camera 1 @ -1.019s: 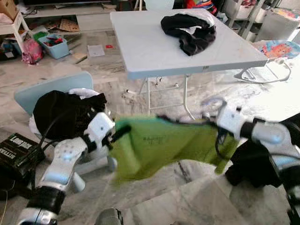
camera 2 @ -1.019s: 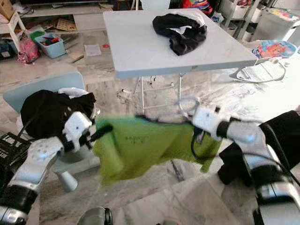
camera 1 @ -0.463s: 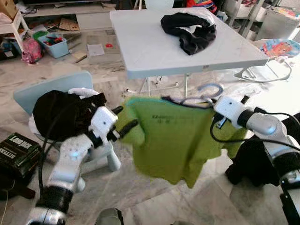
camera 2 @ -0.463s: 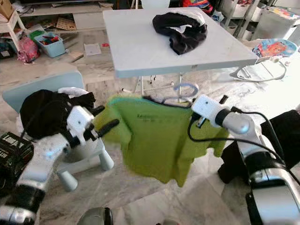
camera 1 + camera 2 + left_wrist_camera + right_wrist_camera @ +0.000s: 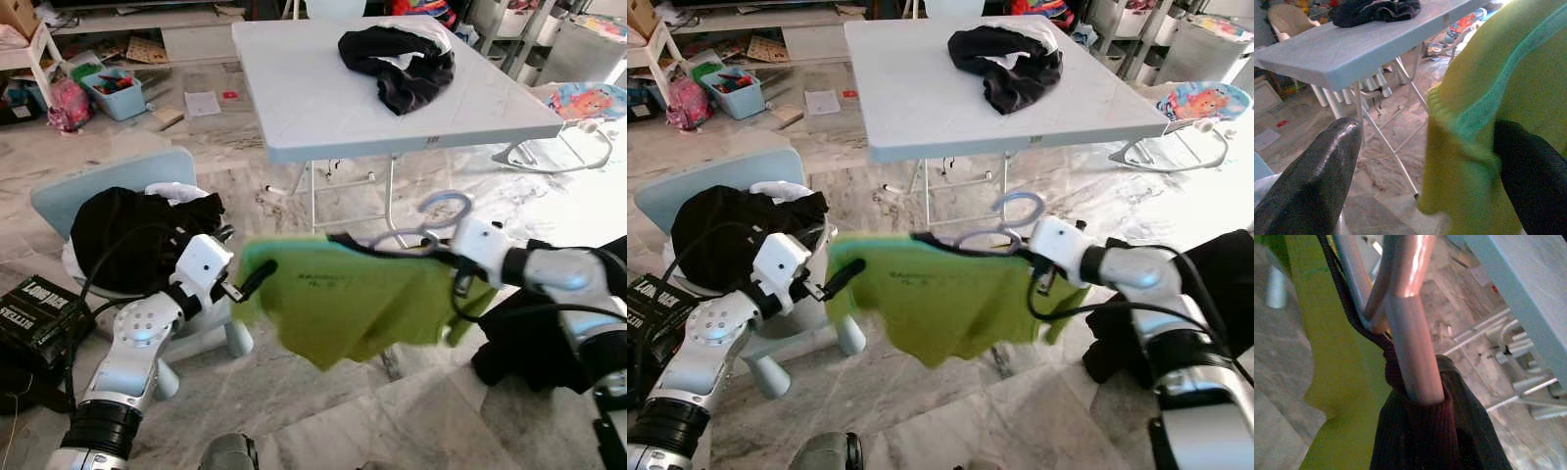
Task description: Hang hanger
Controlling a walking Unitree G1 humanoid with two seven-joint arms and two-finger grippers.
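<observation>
Centrally, a green shirt point(image 5: 338, 305) on a pale hanger point(image 5: 421, 231) is being carried between both arms, low in front of the white table point(image 5: 323, 108). At 3 o'clock the right gripper point(image 5: 1420, 431) is clamping the hanger's shoulder through the shirt's collar, its hook point(image 5: 444, 206) rising above the wrist; a dark collar trim point(image 5: 1352, 318) is running along the wire. At 9 o'clock the left gripper point(image 5: 1425, 161) is standing with its jaws spread, one black finger point(image 5: 1528, 181) lying in front of the shirt by its teal edge, the open jaws around the cloth but not yet pinching. A black garment point(image 5: 402, 64) is lying on the table at 12 o'clock, and another dark heap point(image 5: 137, 235) is covering the blue chair point(image 5: 78, 196) at 9 o'clock. Judged from this, the carrying step is under way and no rail is in view; the next move is calling for closing the left gripper on the shirt's shoulder and getting the rest of the shirt onto the hanger.
</observation>
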